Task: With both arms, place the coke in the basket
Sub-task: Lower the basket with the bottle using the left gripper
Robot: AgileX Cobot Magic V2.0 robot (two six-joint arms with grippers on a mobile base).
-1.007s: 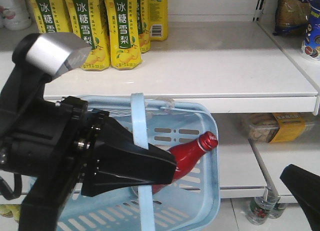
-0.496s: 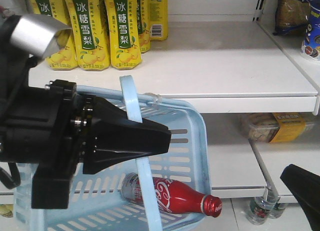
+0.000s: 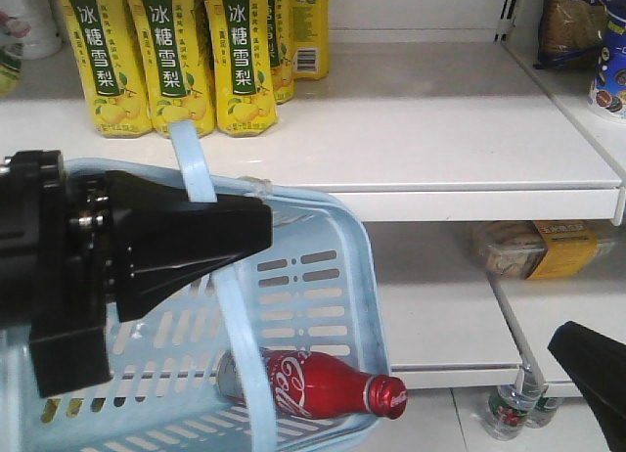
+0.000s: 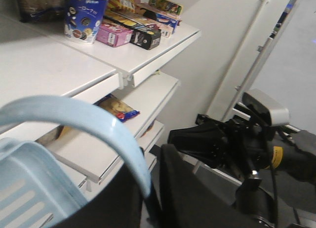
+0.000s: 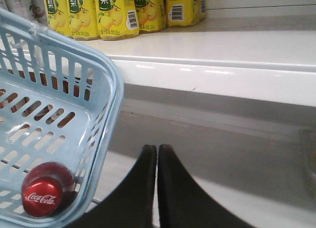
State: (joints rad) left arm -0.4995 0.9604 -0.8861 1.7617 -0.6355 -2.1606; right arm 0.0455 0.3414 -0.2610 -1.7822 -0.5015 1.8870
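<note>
Red and glossy, the contoured coke bottle (image 3: 328, 385) lies on its side inside the light-blue slotted plastic basket (image 3: 333, 276), carried by its strap handle (image 3: 201, 183) in the left gripper (image 3: 235, 227). Right gripper (image 5: 157, 159), jaws closed and empty, hangs beside. Placement looks done; next, steady carrying.

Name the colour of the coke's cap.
Red, clearest in the right wrist view: coke.
</note>
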